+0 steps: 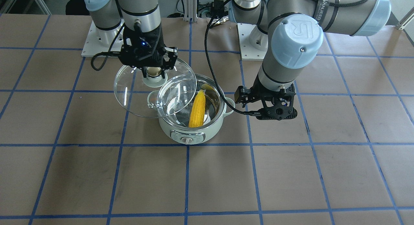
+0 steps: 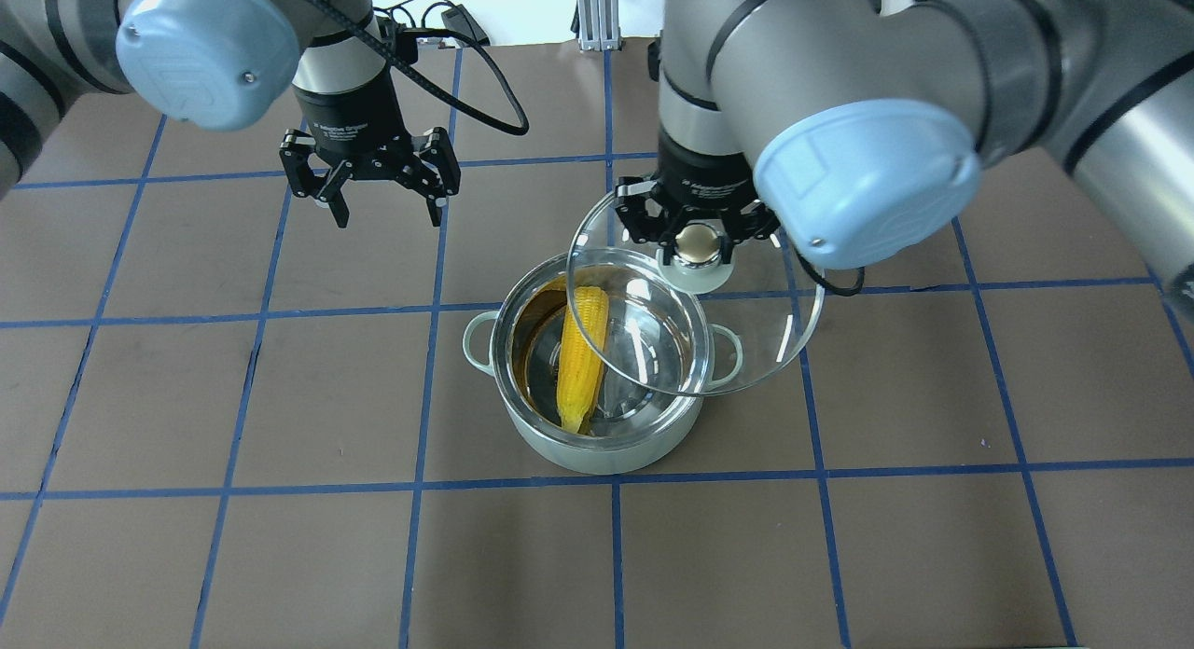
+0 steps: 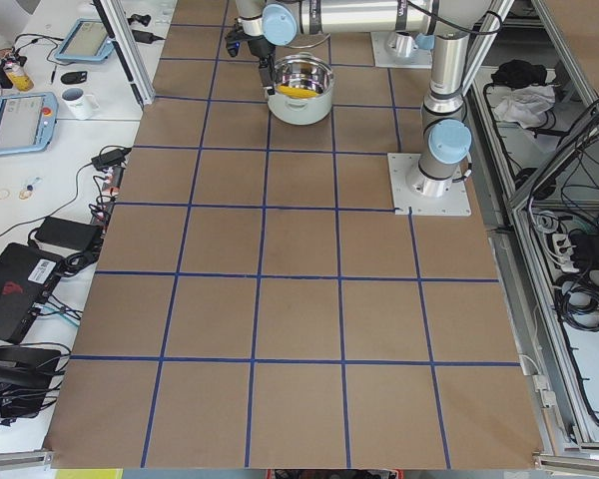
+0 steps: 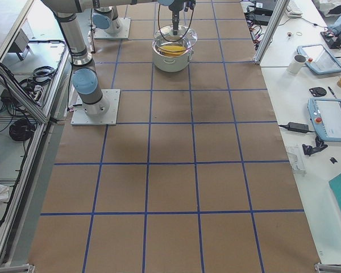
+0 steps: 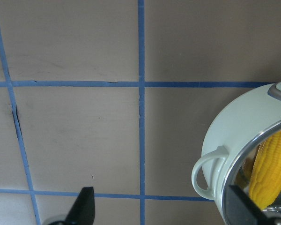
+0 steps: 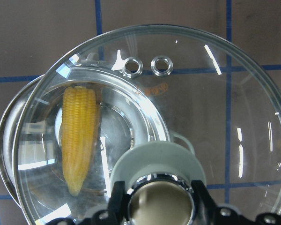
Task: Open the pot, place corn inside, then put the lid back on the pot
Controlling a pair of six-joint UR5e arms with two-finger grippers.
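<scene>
The mint-green pot [image 2: 597,453] stands open at the table's middle, control knob toward the operators' side [image 1: 174,128]. The yellow corn [image 2: 580,355] lies inside it [image 1: 198,109]. My right gripper [image 2: 698,248] is shut on the knob of the glass lid [image 2: 746,332] and holds it in the air, overlapping the pot's right side. The right wrist view shows the lid [image 6: 234,117] with the corn [image 6: 79,136] seen through it. My left gripper [image 2: 387,215] is open and empty, left of the pot and behind it. Its wrist view shows the pot [image 5: 229,126] and corn [image 5: 271,164].
Brown table paper with a blue tape grid. The left arm's black cable [image 1: 226,99] hangs close by the pot's handle. The arms' base plates [image 1: 97,40] sit at the robot's edge. The operators' benches with tablets [image 4: 329,119] and a mug [image 3: 80,100] flank the table.
</scene>
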